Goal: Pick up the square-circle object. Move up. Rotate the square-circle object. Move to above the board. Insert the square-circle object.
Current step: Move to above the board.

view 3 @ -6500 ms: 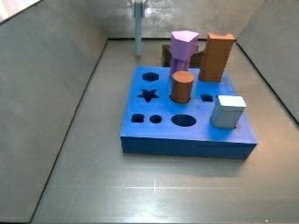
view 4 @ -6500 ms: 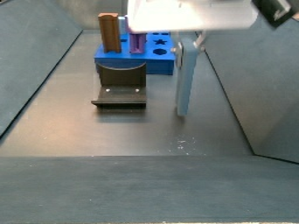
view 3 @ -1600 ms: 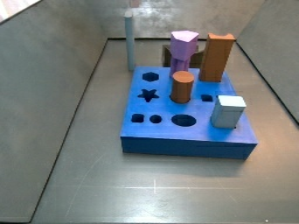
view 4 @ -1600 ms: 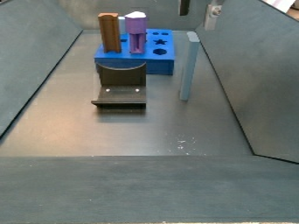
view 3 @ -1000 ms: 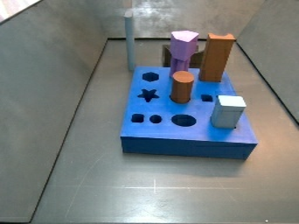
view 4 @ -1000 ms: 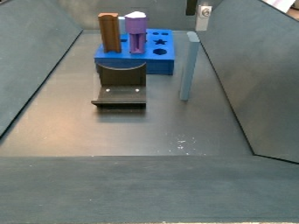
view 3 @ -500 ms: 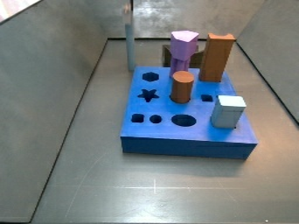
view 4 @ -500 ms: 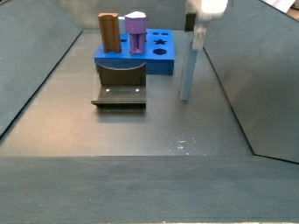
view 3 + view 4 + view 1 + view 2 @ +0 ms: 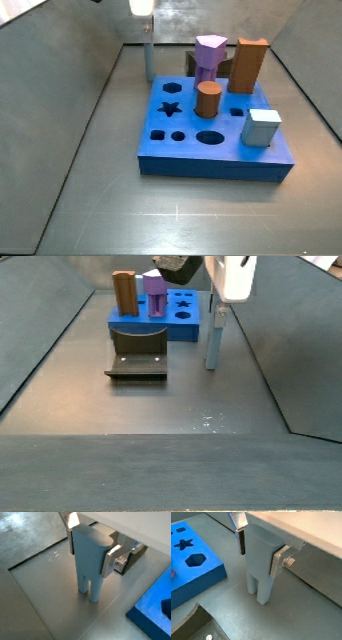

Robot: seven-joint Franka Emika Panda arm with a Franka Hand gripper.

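gripper (image 9: 90, 539) down from above since a second ago, silver plates now straddling top of tall pale grey-blue square-circle object (image 9: 89, 562); jaws apart, not yet clamped. peg upright on grey floor just beside bright-blue holed board (image 9: 191, 567). judgement: pick-up stage, closing next.

Matt plastic-looking square-circle object (image 9: 90, 559), silver-plated tool (image 9: 91, 539)
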